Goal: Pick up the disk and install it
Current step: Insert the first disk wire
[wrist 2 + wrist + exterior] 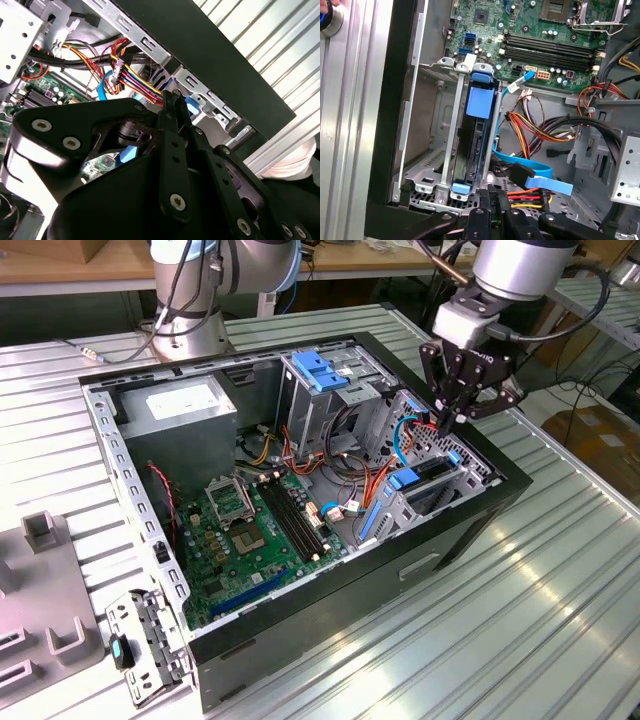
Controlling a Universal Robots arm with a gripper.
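Observation:
The disk [471, 150] is a dark drive between bright blue rails, standing on edge in a slot of the metal drive cage [427, 150] at the case's front corner. In the exterior view the disk [428, 477] sits low in that cage, blue end tabs showing. My gripper [447, 423] hangs just above the cage, over the end of the disk, fingers nearly shut, most likely with something between them. In both wrist views the black fingertips [495, 195] nearly meet by the cage's edge; my gripper [172, 100] is close to a bundle of coloured wires [135, 82].
The open black case [400, 570] lies on a ribbed metal table. Inside are the motherboard [240, 530], a power supply [180, 410] and an upper bay with a light-blue latch plate [318, 370]. A thin blue data cable [540, 175] runs beside the cage. Grey fixtures [40, 590] stand at the exterior view's left.

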